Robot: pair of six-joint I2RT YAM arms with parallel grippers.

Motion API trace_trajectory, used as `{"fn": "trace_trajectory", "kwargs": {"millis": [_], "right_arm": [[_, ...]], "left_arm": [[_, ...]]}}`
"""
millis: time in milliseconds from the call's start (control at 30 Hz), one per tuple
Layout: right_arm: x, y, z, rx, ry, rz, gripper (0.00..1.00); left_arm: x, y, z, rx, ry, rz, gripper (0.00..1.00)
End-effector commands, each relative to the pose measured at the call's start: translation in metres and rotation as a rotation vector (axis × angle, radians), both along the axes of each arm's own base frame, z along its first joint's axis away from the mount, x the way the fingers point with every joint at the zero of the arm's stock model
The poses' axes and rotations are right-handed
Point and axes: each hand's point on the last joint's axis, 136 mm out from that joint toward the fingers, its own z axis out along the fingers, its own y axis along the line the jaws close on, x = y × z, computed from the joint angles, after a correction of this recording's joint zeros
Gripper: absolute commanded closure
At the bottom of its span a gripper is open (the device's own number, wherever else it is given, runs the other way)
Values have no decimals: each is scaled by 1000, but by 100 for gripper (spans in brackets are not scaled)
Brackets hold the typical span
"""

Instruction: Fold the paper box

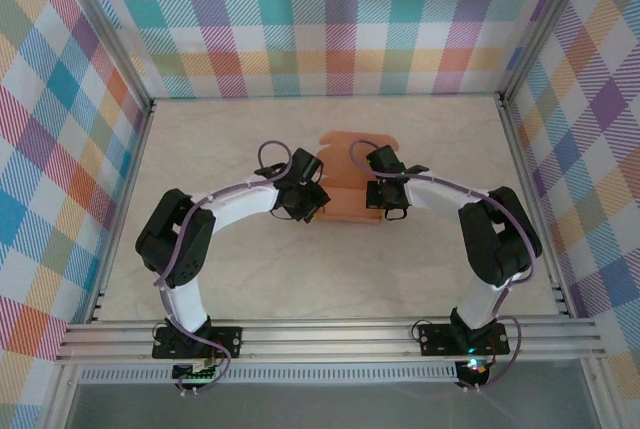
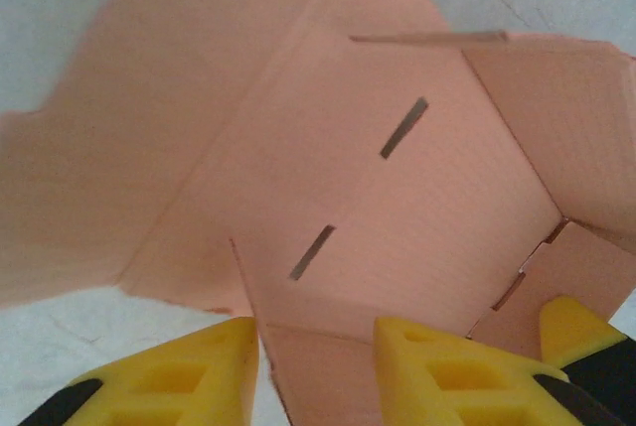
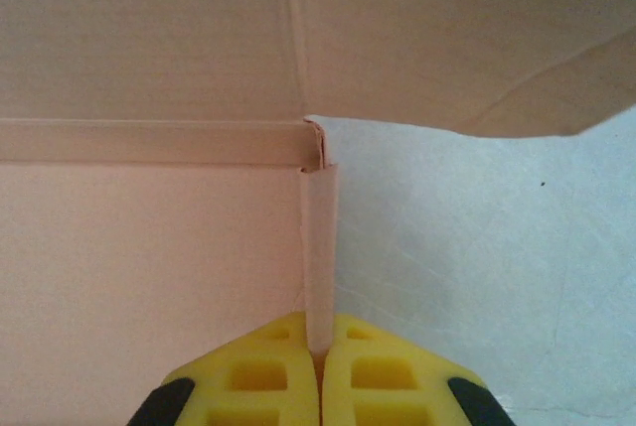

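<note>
1. Your box (image 1: 346, 194) sits mid-frame on the worktop (image 1: 220, 139) in the top view, partly folded, between both arms.
2. Your left gripper (image 2: 316, 335) has its fingers (image 2: 189, 376) apart at the bottom edge, with a raised flap between them.
3. Your right gripper (image 3: 320, 347), bottom centre, is clamped on an upright box wall.

Up top, the paper box (image 1: 347, 194) is partly hidden by the left gripper (image 1: 306, 207) and right gripper (image 1: 386, 207). Left wrist cam: its flaps run off the top and left edges, the left one blurry. Right wrist cam: its thin wall disappears between the yellow fingers (image 3: 268, 376).
</note>
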Motion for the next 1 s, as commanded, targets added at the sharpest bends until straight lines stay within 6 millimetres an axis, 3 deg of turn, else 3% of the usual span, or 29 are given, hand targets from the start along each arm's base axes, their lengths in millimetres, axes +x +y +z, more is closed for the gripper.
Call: {"fn": "trace_trajectory", "kwargs": {"millis": [0, 167, 367, 467, 667, 967], "right_arm": [[-4, 4, 1, 11, 1, 32, 96], [-6, 5, 0, 13, 10, 42, 96], [-9, 3, 0, 12, 16, 40, 96], [-9, 4, -1, 15, 17, 39, 96], [-9, 8, -3, 37, 24, 42, 96], [-8, 8, 0, 26, 19, 51, 96]], "left_arm": [[2, -6, 5, 52, -20, -132, 68], [-7, -17, -1, 45, -41, -299, 76], [-35, -29, -11, -11, 0, -518, 78], [-46, -39, -7, -92, -4, -591, 78], [-56, -61, 0, -225, 11, -692, 70], [-58, -60, -8, -213, 48, -697, 61]]}}
